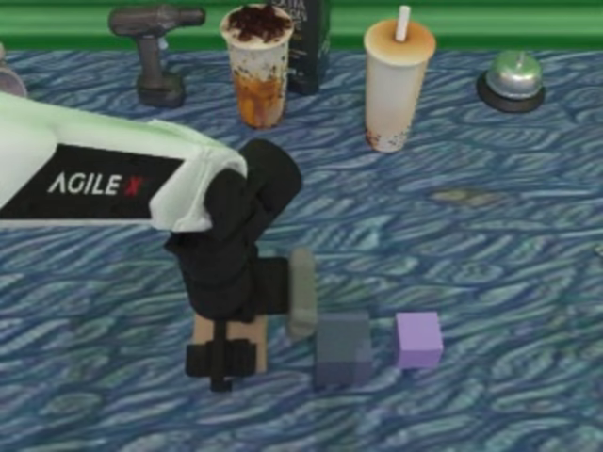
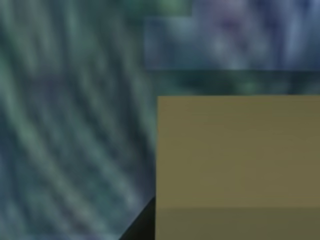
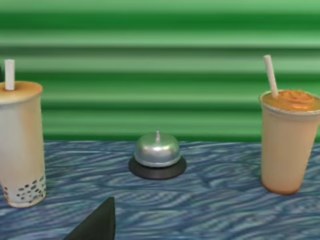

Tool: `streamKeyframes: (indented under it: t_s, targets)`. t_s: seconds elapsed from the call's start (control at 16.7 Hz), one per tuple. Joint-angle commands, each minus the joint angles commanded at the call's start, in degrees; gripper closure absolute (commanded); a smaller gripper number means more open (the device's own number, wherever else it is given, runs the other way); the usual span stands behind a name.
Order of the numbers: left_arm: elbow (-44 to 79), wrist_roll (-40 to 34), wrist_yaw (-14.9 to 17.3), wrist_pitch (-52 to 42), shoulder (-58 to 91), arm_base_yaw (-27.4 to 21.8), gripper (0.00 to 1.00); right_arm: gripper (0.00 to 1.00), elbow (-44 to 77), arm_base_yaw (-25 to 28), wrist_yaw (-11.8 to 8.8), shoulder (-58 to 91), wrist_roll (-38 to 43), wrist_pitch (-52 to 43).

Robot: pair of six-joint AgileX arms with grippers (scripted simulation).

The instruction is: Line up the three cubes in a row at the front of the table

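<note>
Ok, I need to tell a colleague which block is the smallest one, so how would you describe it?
Look along the front of the table, right of the left arm's gripper. Past the dark slate cube sits the light-purple cube, last at the right, apart from it. It is the smallest and the only purple one.

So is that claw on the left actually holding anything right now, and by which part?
It cannot be told. The left claw sits over the tan cube, next to the slate cube, but the arm hides any contact.
</note>
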Motion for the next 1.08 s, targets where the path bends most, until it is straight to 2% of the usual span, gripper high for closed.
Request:
streamKeyframes:
  t_s: [0.24,1.02,1.08]
  targets:
    - [-0.1,0.0,0.0,0.2,0.1,0.0,1.0,0.0,0.0,0.0,0.0,0.0,0.0,0.0]
    - [-0.1,0.0,0.0,0.2,0.1,0.0,0.02,0.0,0.0,0.0,0.0,0.0,0.0,0.0]
    - [-0.1,0.0,0.0,0.2,0.1,0.0,0.0,0.0,0.0,0.0,0.0,0.0,0.0,0.0]
